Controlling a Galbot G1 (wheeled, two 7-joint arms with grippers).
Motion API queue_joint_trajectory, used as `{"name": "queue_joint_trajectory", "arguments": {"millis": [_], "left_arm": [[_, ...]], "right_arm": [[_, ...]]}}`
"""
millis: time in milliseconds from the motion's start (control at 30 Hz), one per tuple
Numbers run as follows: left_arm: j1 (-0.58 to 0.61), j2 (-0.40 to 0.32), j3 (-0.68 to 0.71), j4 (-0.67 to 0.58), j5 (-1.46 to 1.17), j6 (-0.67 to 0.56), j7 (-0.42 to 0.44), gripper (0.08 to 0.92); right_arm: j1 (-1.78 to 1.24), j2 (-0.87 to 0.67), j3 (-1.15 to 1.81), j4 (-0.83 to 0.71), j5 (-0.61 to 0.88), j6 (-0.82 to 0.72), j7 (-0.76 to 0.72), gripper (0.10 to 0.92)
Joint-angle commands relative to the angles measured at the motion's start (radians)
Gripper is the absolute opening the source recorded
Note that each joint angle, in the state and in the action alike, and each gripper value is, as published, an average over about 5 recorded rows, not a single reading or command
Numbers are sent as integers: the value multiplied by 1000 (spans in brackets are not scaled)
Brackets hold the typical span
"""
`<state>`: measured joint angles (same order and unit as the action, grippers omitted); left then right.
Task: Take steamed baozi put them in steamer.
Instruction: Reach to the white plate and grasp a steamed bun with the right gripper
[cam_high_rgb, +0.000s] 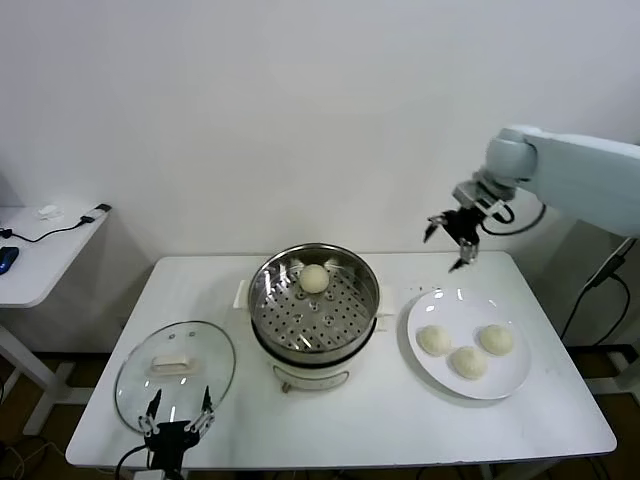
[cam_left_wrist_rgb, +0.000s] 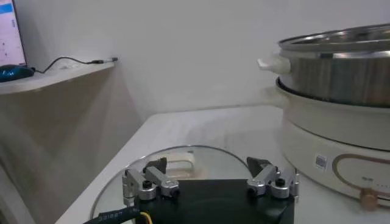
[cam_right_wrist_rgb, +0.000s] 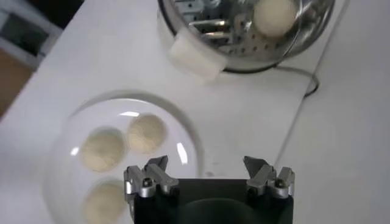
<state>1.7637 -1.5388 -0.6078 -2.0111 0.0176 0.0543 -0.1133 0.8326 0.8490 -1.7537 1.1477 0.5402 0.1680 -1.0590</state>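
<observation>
head cam high, looking down, wrist cams close, all share steamer (cam_high_rgb: 314, 307)

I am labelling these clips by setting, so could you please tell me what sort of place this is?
Probably a lab or test room staged as a kitchen: a plain white table against a bare wall carries a steamer and a plate of buns, with a desk and cables alongside.

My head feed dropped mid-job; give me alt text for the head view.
One baozi sits in the open steamer at table centre; three baozi wait on a white plate to its right. The right tool hovers open behind the plate; the left tool idles open over the glass lid.
</observation>
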Motion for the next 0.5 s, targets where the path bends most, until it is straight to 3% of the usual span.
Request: {"name": "queue_joint_trajectory", "arguments": {"millis": [33, 500], "left_arm": [[3, -3, -3, -1, 0, -1, 0, 823], [-10, -11, -9, 24, 5, 3, 1, 823]], "right_arm": [[-97, -201, -67, 211, 60, -347, 103, 823], [-417, -110, 169, 61, -4, -403, 212, 823]]}}
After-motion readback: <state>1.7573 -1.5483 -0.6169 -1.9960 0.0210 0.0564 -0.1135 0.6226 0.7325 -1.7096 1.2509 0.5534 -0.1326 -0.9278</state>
